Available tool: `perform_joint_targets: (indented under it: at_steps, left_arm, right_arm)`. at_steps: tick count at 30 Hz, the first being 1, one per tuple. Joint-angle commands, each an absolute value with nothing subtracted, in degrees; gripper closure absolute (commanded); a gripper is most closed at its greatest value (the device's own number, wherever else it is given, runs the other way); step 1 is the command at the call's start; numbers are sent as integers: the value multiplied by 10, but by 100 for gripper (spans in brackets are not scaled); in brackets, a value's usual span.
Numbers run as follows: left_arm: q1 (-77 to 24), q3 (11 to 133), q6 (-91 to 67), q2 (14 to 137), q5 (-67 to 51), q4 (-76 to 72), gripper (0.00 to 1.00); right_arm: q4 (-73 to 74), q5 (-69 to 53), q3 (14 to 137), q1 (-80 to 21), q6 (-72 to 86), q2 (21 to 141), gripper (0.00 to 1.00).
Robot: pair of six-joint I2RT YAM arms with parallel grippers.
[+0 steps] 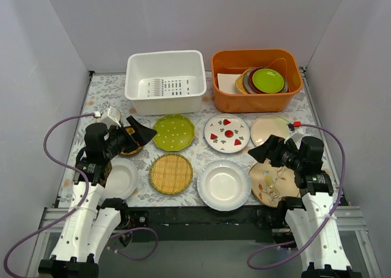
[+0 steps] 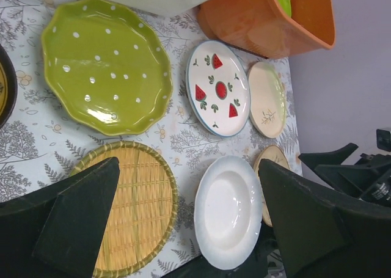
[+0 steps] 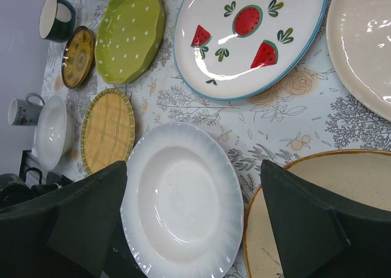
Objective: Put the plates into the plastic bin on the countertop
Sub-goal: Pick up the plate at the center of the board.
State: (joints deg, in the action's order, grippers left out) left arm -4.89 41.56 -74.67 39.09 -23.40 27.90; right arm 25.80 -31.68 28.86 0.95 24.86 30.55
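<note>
**Both grippers empty above eight flat plates: where a pick could fail**

Nearest me, the left gripper [image 1: 140,130] and the right gripper [image 1: 264,149] hung with fingers spread wide and nothing between them.

- **Near row, left to right:** a white bowl-like plate [image 1: 120,178], the woven bamboo plate [image 1: 171,173], a white deep plate [image 1: 224,184] and the bird-and-branch plate [image 1: 273,183], which lay partly under the right gripper.
- **Far row:** the small dark-yellow plate [image 1: 130,146] partly under the left gripper, then the green dotted plate [image 1: 174,132], the watermelon-print plate [image 1: 226,133] and a plain beige plate [image 1: 269,130].
- **Farthest:** the plastic bin [image 1: 165,55], with no plate showing inside it, and the orange tub [image 1: 256,101] to its right.

These eight plates lay flat on the countertop [image 1: 201,159]. I judged three risks:

- A finger sliding under a rim could snag the cloth and drag the neighbouring plates, which sat close together.
- A glazed rim pinched at one edge could slip out on the way up.
- A release high above the bin could chip a plate.
</note>
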Motion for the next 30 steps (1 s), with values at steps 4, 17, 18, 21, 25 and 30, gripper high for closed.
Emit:
perform_joint_targets:
  at_steps: [4, 17, 18, 21, 25, 30]
  left_arm:
    - [-50, 425, -770, 400, -293, 260, 2]
    - [-56, 422, -776, 434, -356, 221, 2]
    - [-59, 424, -773, 436, -352, 221, 2]
    - [-77, 426, -774, 446, -336, 223, 2]
    - [-161, 441, -786, 473, -272, 223, 2]
    - [-271, 469, -800, 546, -166, 225, 2]
  right_arm:
    - [251, -323, 276, 8, 246, 306, 3]
    - [287, -221, 297, 8, 228, 344, 2]
    - [285, -217, 301, 8, 225, 347, 2]
    - [280, -211, 312, 8, 223, 357, 2]
    - [278, -199, 324, 8, 223, 373, 2]
    - [244, -231, 316, 9, 238, 388, 4]
